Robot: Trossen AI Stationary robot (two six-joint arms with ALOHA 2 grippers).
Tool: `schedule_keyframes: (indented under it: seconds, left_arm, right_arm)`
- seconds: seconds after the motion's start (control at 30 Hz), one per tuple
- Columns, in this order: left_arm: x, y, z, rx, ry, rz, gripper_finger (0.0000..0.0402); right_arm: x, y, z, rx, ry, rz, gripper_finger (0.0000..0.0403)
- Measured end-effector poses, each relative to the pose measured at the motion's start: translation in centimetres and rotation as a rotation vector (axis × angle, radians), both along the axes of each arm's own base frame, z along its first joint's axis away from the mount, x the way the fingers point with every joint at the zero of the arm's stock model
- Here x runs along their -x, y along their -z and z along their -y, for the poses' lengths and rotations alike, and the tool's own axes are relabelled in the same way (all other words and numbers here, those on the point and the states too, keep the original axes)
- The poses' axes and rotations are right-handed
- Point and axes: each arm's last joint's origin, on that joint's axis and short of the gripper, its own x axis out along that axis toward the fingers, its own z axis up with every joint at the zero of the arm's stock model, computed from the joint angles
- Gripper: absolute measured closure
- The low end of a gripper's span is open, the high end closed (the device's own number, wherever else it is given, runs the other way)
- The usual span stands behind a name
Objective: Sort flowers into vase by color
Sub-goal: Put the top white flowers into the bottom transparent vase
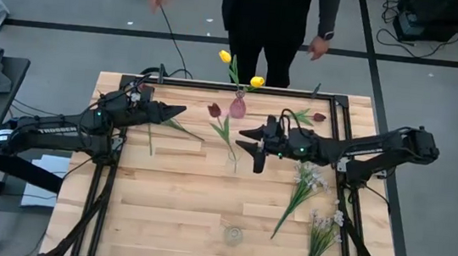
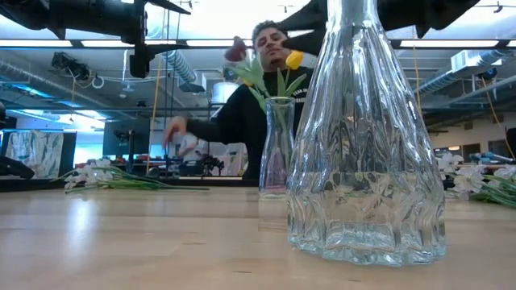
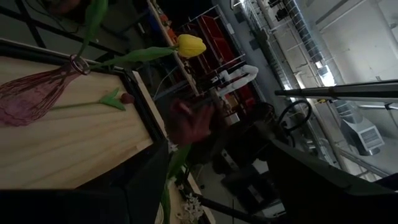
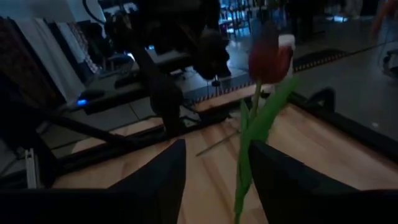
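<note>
- A dark red tulip (image 1: 215, 109) with long green leaves stands upright in a slim clear vase (image 1: 235, 162) at the table's middle, its bloom leaning toward the pink vase (image 1: 238, 106).
- The pink vase stands at the table's (image 1: 161, 206) far edge and holds two yellow tulips (image 1: 225, 56).
- Another dark red tulip (image 1: 319, 117) lies flat to the pink vase's right.
- White blossom sprays (image 1: 309, 181) lie further right of the pink vase, toward the near edge.
- A broad clear vase (image 1: 234, 233) stands at the near edge, empty.
- The right gripper (image 1: 251, 144) hangs beside the slim vase, jaws spread, grasping nothing.
- The left gripper (image 1: 181, 109) hovers left of the pink vase, jaws part open, holding nothing.
- A person (image 1: 279, 18) stands behind the far edge.
</note>
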Motion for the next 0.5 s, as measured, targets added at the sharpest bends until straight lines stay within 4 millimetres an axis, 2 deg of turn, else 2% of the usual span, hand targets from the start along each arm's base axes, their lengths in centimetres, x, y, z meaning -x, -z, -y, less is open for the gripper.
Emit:
schedule_keyframes:
  seconds: [0.27, 0.4, 0.5]
  left_arm:
    - [0.0, 0.0, 0.0, 0.003, 0.001, 0.000, 0.0127]
    - [0.0, 0.1, 0.1, -0.010, 0.027, -0.012, 0.0127]
    - [-0.1, 0.4, 0.1, -0.030, 0.050, -0.052, 0.0127]
  right_arm:
    - [3.3, -3.6, 0.1, -0.016, 0.004, 0.084, 0.0216]
    - [5.4, -5.1, 0.1, -0.228, 0.019, 0.144, 0.0218]
    - [6.8, -4.9, 0.0, -0.443, 0.032, 0.090, 0.0219]
